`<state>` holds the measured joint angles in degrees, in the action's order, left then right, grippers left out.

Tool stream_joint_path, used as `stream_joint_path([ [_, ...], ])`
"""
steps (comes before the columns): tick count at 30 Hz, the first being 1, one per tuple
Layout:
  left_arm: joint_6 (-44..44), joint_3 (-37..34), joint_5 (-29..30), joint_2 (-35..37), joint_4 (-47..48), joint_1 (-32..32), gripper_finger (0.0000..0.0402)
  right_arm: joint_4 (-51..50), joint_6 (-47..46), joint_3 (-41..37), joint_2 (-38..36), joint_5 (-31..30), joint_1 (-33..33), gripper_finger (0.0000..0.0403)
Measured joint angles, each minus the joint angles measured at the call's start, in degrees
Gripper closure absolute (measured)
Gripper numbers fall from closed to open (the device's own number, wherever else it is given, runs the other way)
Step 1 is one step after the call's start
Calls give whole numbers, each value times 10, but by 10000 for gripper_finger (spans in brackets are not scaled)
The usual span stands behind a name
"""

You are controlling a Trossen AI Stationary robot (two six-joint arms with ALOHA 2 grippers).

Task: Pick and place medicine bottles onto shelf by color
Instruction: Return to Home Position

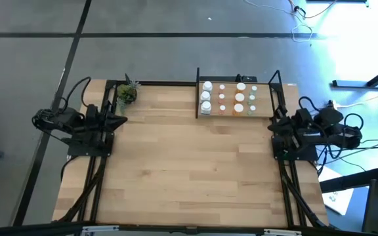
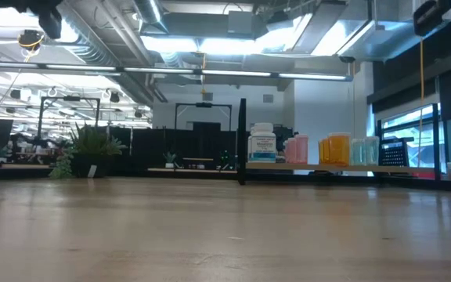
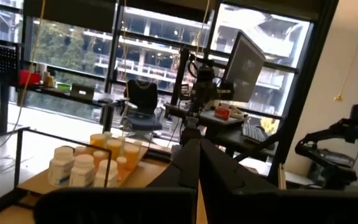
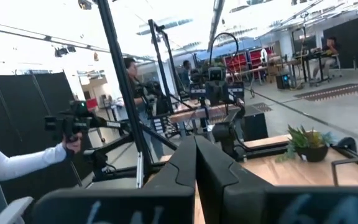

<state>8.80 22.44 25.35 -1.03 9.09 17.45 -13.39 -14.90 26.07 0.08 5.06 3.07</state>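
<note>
The high view puts the shelf [image 1: 261, 114] at upper right of centre, against the table's [image 1: 189, 170] far edge. The bottles [image 1: 239, 98] stand on it in four short columns. From above mostly caps show, so only the large white ones at the column nearest frame-left read clearly.

The low view shows the colours side-on, right of centre: a white bottle with a blue label [image 2: 262, 142], then pink [image 2: 296, 149], orange [image 2: 335, 149] and pale blue-green [image 2: 364, 150]. Each front bottle hides those behind it.

The plant [image 1: 126, 94] is upper left of centre in the high view.

Both arms sit folded at the table's sides, one at mid-left and one at mid-right of the high view. Their fingers are too small to read there. In the left wrist view the left gripper [image 3: 192, 146], at lower centre, has its fingers pressed together and holds nothing. In the right wrist view the right gripper [image 4: 194, 144] is likewise closed and empty.

A person's white sleeve [image 4: 17, 160] is cut off at the lower left of the right wrist view.
</note>
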Motion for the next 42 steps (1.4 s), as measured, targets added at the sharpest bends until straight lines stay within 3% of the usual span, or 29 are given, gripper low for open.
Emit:
stream_joint_path([
  [16,-2,-55,-24,9,-18,0,401,144,-30,-121,1,1,0,399],
  [31,-5,-210,-26,9,-183,0,401,271,-40,-257,0,4,0,399],
  [35,-5,-220,-27,7,-175,0,401,258,-8,-257,2,6,0,399],
  [42,-87,-220,-28,7,-174,0,399,242,75,-257,2,6,0,399],
])
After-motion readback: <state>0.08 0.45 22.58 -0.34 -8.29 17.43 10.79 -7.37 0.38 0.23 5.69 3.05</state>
